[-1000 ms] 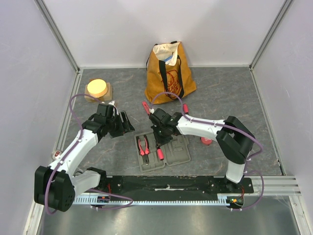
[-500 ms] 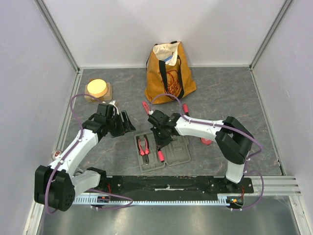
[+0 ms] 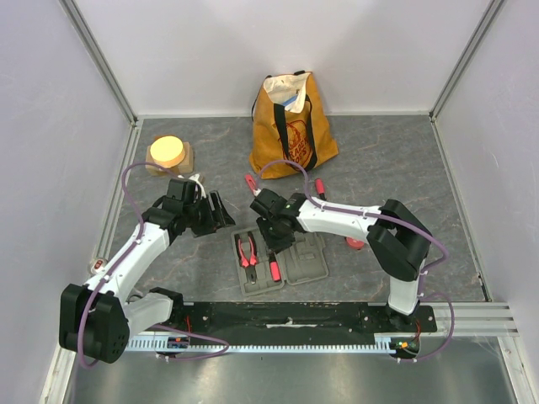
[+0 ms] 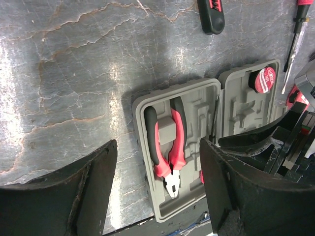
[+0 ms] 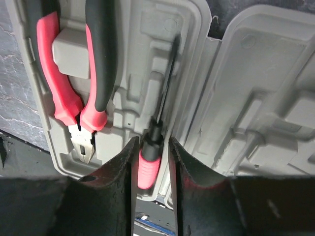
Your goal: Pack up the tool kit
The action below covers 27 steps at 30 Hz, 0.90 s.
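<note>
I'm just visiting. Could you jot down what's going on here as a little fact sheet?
Case: flat grey moulded plastic case, lying open on table
Inside: red-and-black pliers; thin red-handled screwdriver beside hinge
Right gripper: jaws slightly apart, straddling screwdriver's handle
Left gripper: open, empty, left of case
Outside: black-and-red tool on table beyond case

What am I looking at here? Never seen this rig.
Two robot arms bolted to a table's near edge, each with a two-finger gripper. The wide picture looks down from above; the other two come from cameras on each wrist. On the table lie an open grey tool case with pliers in it, a yellow tote bag and a yellow-topped block. The left gripper is open and holds nothing. The right gripper has its fingers either side of a screwdriver lying in the case; whether it grips cannot be told.
</note>
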Tool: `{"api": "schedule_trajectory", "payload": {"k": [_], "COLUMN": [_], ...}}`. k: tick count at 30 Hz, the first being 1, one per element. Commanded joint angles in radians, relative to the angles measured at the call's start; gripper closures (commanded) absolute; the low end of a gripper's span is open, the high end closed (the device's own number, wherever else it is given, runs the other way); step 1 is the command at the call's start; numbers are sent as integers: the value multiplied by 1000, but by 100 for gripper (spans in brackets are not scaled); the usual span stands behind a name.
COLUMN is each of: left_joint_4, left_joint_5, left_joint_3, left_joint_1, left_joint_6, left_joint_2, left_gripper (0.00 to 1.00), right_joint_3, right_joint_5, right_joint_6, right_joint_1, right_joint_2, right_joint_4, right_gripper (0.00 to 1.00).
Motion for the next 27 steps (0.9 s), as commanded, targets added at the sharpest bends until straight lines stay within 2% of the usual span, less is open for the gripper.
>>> {"api": "schedule_trajectory", "payload": {"k": [1,3,7,11,14,16,18,20,24,27], "left_joint_4": [45,48,65,120,180,206,235,261,308,318], "left_joint_5": [55,61,96,165,204,209,204,190,121,48], "left_joint_3": [-1,1,-1,-10,-22,-21,-18,-13,14,69], "left_joint_1": [3,1,1,-6,-23,-46,-75,-107,-198,-271], "left_joint_6": [-27,-27,-32,-58,-89,-115,-144,-181,-242,-260], "left_joint_2": [-2,-4,-2,-7,2,22,48,85,180,267], "left_gripper": [27,27,28,36,44,50,57,62,67,70], "right_joint_3": [14,8,0,-14,-38,-53,-73,-90,-139,-185], "right_joint_5": [79,85,108,131,134,122,106,94,74,56], "right_joint_6": [9,11,15,11,-8,-23,-41,-58,-72,-72], "right_joint_1": [0,2,0,0,0,0,3,13,23,23], "right_joint_2": [21,6,-33,-83,-113,-122,-128,-133,-136,-142], "right_joint_4": [4,2,1,31,62,85,109,132,192,244], "right_gripper": [60,56,59,69,81,90,94,96,97,94]}}
